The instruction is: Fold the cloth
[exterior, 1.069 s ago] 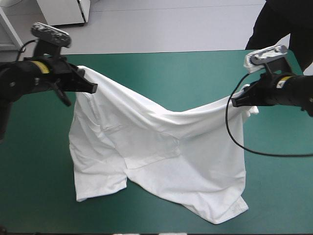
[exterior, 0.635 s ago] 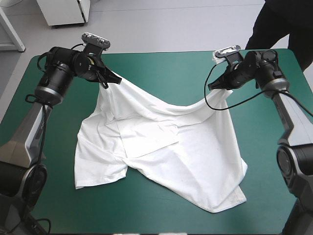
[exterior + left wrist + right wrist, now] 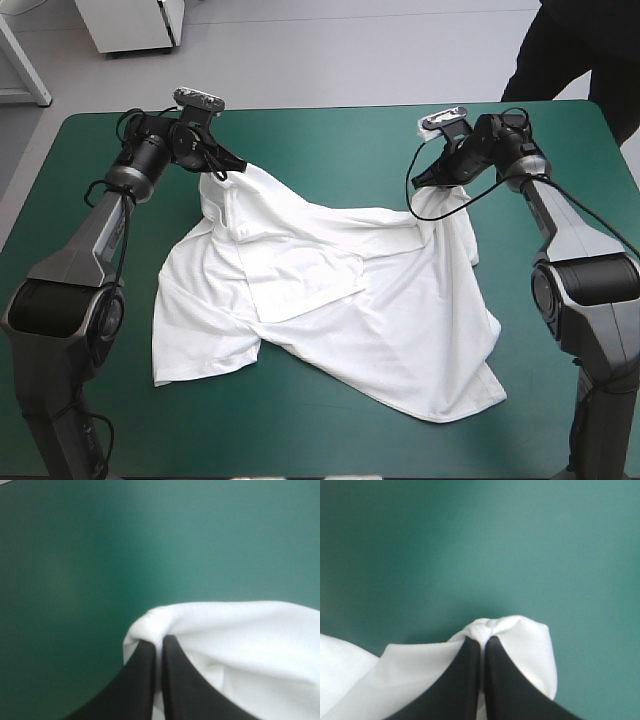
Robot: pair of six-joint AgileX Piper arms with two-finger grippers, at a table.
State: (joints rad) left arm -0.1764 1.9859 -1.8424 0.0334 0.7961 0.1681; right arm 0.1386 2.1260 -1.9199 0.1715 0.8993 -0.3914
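T-shirt [image 3: 330,310] lay spread and rumpled mid-table [image 3: 330,140] on the teal-green cover. Its far edge was lifted at both corners and sagged between them. Left gripper [image 3: 238,167] pinched the far-left corner, black fingers pressed nearly together on the cloth. Right gripper [image 3: 421,183] pinched the far-right corner the same way.

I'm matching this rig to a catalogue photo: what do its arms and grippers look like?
The left arm and right arm have grey tapered links joined by rounded black joints. The left gripper and right gripper each carry two slim black fingers, straight and tapering.
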